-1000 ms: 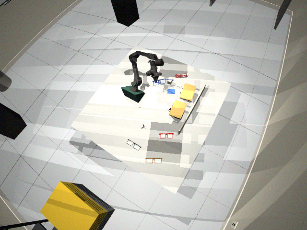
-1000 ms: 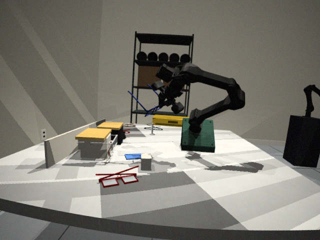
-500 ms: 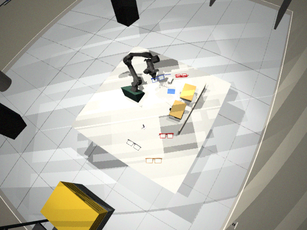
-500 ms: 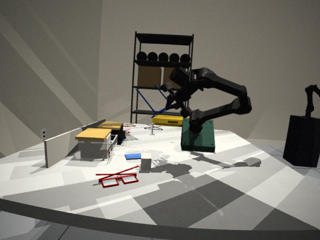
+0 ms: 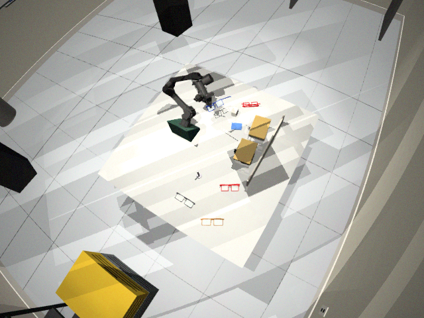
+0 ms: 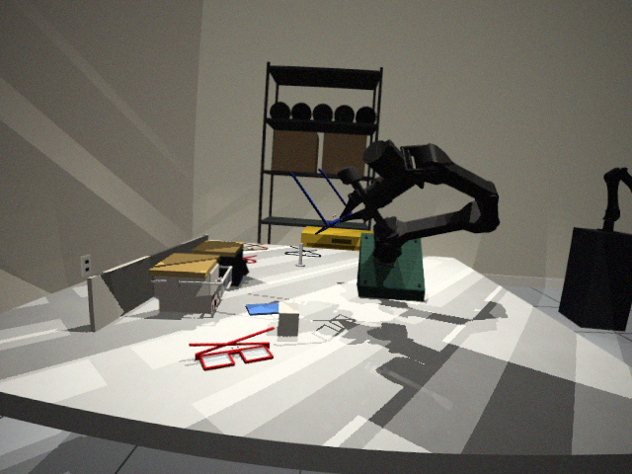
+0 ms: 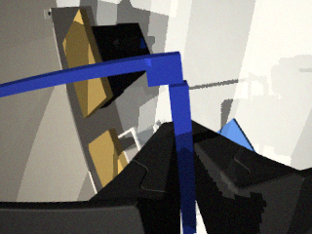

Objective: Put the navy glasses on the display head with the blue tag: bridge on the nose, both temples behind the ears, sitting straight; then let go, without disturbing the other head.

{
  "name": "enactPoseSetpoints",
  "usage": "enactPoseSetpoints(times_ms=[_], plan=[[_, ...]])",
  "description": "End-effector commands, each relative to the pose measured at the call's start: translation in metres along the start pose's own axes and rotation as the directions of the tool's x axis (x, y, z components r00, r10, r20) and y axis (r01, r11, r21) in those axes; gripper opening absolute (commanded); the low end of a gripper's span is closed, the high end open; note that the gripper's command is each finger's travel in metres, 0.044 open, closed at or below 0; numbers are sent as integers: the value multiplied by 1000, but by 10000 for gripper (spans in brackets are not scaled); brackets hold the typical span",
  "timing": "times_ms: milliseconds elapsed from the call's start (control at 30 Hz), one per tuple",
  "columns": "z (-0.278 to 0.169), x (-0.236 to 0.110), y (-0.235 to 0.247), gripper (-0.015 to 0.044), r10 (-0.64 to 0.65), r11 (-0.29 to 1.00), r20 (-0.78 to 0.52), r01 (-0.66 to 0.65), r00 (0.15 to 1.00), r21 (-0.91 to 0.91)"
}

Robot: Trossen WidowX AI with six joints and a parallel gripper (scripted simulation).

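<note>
My gripper [image 5: 207, 101] [image 6: 352, 212] [image 7: 177, 132] is shut on the navy glasses [image 5: 218, 103] [image 6: 308, 199] [image 7: 163, 68] and holds them in the air above the table, between the arm's green base [image 5: 183, 129] [image 6: 391, 265] and the heads. The temples stick up and away from the fingers. The blue tag [image 5: 236, 126] [image 6: 263, 308] [image 7: 236, 136] lies flat on the table. The head beside it [image 5: 259, 127] [image 6: 186, 268] [image 7: 104, 152] has a tan top and a pale body. The other head [image 5: 245, 150] [image 6: 219, 248] [image 7: 85, 62] has a tan top and a black body.
A grey board [image 5: 265, 150] [image 6: 127, 285] stands behind both heads. A small grey block [image 5: 234, 111] [image 6: 288, 321] and red glasses [image 5: 248, 104] [image 6: 232, 352] lie near the tag. More glasses lie farther off: red [image 5: 229, 187], black [image 5: 185, 200], orange [image 5: 212, 221]. A small peg [image 5: 197, 176] [image 6: 300, 255] stands mid-table.
</note>
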State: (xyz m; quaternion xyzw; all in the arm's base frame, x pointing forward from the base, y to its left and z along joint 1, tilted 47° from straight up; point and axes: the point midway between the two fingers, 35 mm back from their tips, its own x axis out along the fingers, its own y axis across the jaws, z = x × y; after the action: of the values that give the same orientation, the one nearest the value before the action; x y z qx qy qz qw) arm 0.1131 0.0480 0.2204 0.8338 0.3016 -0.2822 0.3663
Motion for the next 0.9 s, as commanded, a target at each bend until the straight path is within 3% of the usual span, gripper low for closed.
enactPoseSetpoints(times_ms=[0, 367, 867], plan=[[4, -3, -7, 0, 12, 1000, -27, -11, 1000, 13], [13, -14, -25, 0, 48, 998, -151, -42, 987, 41], [8, -14, -21, 0, 42, 999, -133, -39, 990, 26]])
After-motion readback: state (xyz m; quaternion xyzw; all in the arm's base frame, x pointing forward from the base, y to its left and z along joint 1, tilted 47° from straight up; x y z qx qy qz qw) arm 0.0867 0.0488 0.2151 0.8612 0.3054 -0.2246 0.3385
